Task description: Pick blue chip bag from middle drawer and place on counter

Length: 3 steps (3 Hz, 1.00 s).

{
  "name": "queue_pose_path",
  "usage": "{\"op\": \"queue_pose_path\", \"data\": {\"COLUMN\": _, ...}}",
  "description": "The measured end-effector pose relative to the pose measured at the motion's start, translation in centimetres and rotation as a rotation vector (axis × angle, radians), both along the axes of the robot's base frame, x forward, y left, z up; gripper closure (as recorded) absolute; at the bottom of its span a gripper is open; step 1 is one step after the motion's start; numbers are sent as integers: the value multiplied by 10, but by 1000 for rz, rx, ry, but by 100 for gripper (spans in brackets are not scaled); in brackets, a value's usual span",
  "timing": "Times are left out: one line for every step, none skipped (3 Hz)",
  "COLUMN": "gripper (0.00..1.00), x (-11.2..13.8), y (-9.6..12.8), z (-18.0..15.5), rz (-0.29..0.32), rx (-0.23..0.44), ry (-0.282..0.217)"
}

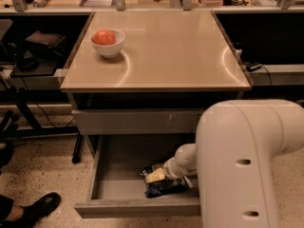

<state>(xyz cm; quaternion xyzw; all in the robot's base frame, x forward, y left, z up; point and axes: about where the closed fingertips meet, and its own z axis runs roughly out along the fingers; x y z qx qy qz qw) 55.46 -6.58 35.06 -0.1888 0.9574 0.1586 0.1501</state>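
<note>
Gripper (155,176) in the open drawer (116,172), toward 5 o'clock — touching the bag (167,187). Whether it has hold, I cannot tell

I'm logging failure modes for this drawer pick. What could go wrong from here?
The gripper is at the blue chip bag in the open middle drawer; crumpled foil could slip on lifting. The counter edge lies above the drawer, so arm or bag might catch going up. The white bowl sits on the counter's far left; place clear of it.
</note>
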Motion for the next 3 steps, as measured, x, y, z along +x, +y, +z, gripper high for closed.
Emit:
{"op": "queue_pose_path", "data": {"gripper": 0, "x": 1, "y": 5, "z": -2, "rz": 10, "rx": -3, "ry": -2}}
{"op": "queue_pose_path", "data": {"gripper": 19, "x": 1, "y": 5, "z": -2, "rz": 10, "rx": -3, "ry": -2}}
{"op": "queue_pose_path", "data": {"gripper": 42, "x": 1, "y": 5, "z": -1, "rz": 10, "rx": -3, "ry": -2}}
